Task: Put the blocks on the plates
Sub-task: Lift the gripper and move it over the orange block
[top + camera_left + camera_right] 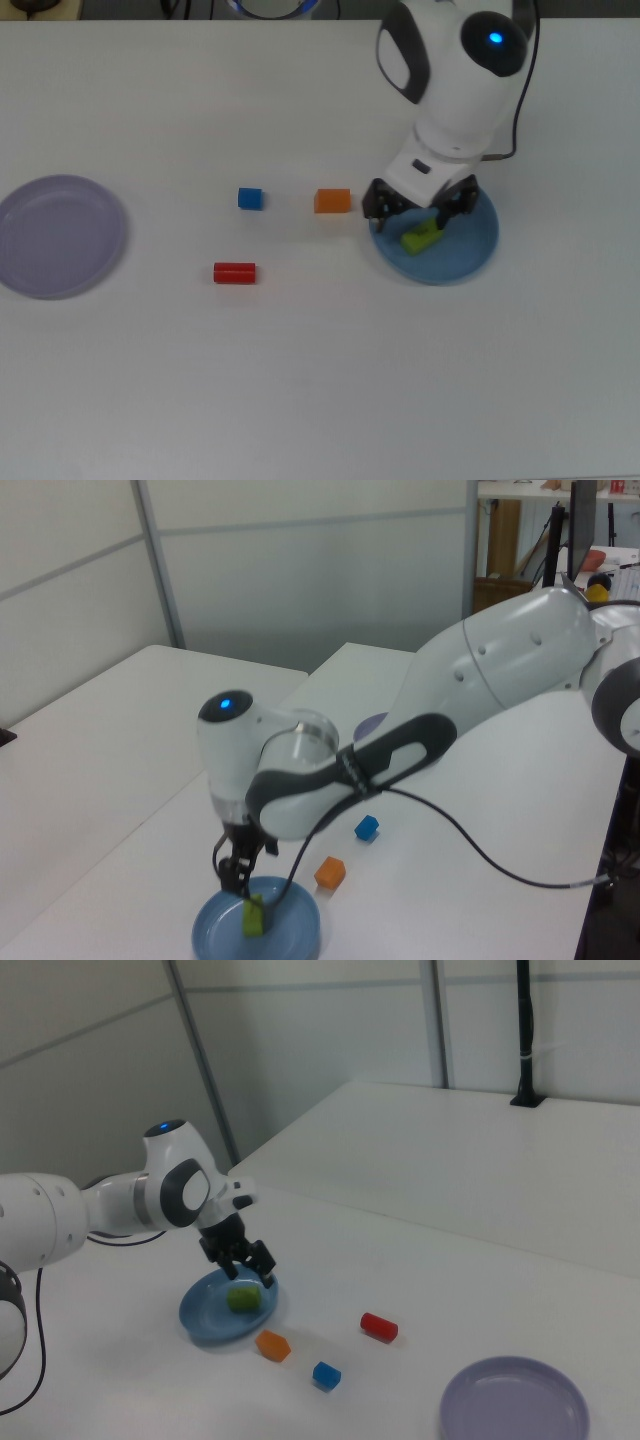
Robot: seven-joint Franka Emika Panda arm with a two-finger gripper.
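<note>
Lime-green rectangular block (422,237): rests on glossy round blue plate (470,258). My claw (417,207): spread wide above it, empty. Orange block (333,201): on matte white surface (300,370).

Four blocks (422,238) and two plates (470,262) are on one table (320,380).

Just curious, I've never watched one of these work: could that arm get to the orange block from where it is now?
Probably yes. The orange block lies alone on the table beside the blue plate, near the open gripper, with nothing between them.
</note>
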